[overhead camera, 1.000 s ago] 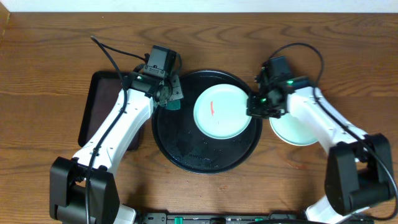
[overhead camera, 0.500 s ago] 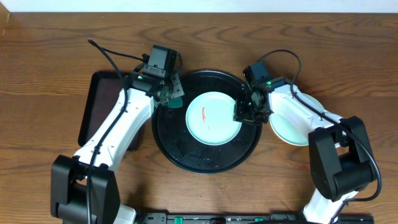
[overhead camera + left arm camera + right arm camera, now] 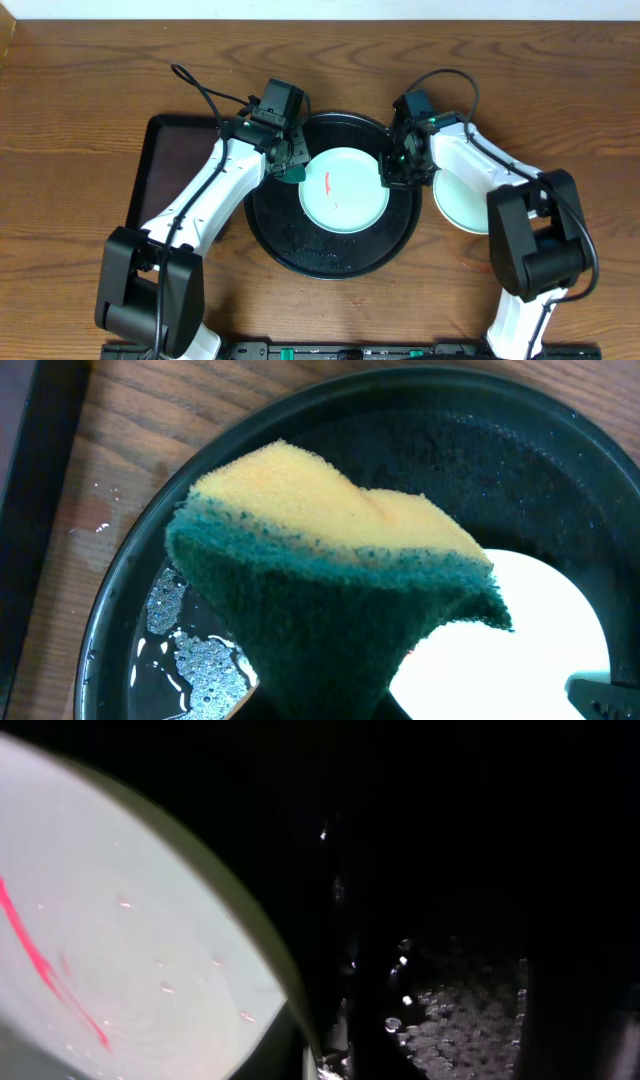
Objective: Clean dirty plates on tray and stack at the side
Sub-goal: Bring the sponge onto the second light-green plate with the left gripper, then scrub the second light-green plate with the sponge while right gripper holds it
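Note:
A mint-green plate (image 3: 343,192) with a red smear lies on the large round black tray (image 3: 300,245). My left gripper (image 3: 290,158) is shut on a yellow and green sponge (image 3: 289,168) and holds it over the tray's left part, at the plate's upper-left edge. The sponge (image 3: 330,560) fills the left wrist view, with the plate (image 3: 530,630) behind it. My right gripper (image 3: 392,172) is at the plate's right rim and is closing on it. The right wrist view shows the plate (image 3: 120,950) and the wet tray (image 3: 450,1010). Another pale plate (image 3: 470,208) lies on the table right of the tray.
A smaller dark rectangular tray (image 3: 165,170) lies left of the round tray, partly under my left arm. Water and foam sit on the round tray's floor (image 3: 190,650). The table is brown wood (image 3: 80,100).
The plate slid left on the tray together with my right gripper. My left arm has moved right with the sponge, up to the plate's edge.

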Tool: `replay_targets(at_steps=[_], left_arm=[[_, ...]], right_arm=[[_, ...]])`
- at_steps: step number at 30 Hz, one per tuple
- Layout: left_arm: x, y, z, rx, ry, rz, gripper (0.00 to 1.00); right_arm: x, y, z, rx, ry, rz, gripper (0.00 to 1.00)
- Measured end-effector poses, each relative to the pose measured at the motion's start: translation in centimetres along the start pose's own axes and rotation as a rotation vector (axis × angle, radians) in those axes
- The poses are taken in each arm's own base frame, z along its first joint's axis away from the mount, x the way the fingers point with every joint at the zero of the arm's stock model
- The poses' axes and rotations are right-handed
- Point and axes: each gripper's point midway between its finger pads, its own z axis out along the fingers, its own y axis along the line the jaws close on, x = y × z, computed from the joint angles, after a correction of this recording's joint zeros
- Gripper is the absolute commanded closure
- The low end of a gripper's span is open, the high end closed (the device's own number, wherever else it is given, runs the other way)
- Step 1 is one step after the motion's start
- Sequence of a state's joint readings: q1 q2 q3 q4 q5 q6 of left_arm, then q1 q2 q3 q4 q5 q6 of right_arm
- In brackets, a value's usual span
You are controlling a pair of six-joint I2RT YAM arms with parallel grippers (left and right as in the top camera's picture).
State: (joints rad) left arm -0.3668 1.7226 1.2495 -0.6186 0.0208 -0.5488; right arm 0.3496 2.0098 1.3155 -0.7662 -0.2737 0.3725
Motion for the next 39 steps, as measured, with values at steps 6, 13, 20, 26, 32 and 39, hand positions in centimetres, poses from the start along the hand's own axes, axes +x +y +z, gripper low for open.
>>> replay_targets(at_steps=[6, 13, 20, 26, 32, 39], left_arm=[[0.4, 0.3, 0.0, -0.012, 0.017, 0.009, 0.93], [1.1, 0.8, -0.1, -0.033, 0.048, 0.032, 0.92], [0.6, 0.4, 0.7, -0.022, 0.033, 0.088, 0.93], [1.7, 0.9, 3.7, -0.051, 0.099, 0.164, 0.92], [2.6, -0.1, 5.2, 0.013, 0.149, 0.239, 0.92], [5.2, -1.0, 4.7, 0.071, 0.256, 0.269, 0.92]], right_arm=[[-0.1, 0.6, -0.1, -0.021, 0.005, -0.002, 0.99], [0.1, 2.7, 0.8, -0.063, 0.007, 0.035, 0.99], [0.6, 4.7, 1.3, -0.079, 0.011, 0.020, 0.99], [0.6, 4.8, 1.3, -0.082, 0.013, 0.020, 0.99], [0.6, 4.8, 1.3, -0.083, 0.012, 0.020, 0.99], [0.6, 4.8, 1.3, -0.083, 0.011, 0.022, 0.99]])
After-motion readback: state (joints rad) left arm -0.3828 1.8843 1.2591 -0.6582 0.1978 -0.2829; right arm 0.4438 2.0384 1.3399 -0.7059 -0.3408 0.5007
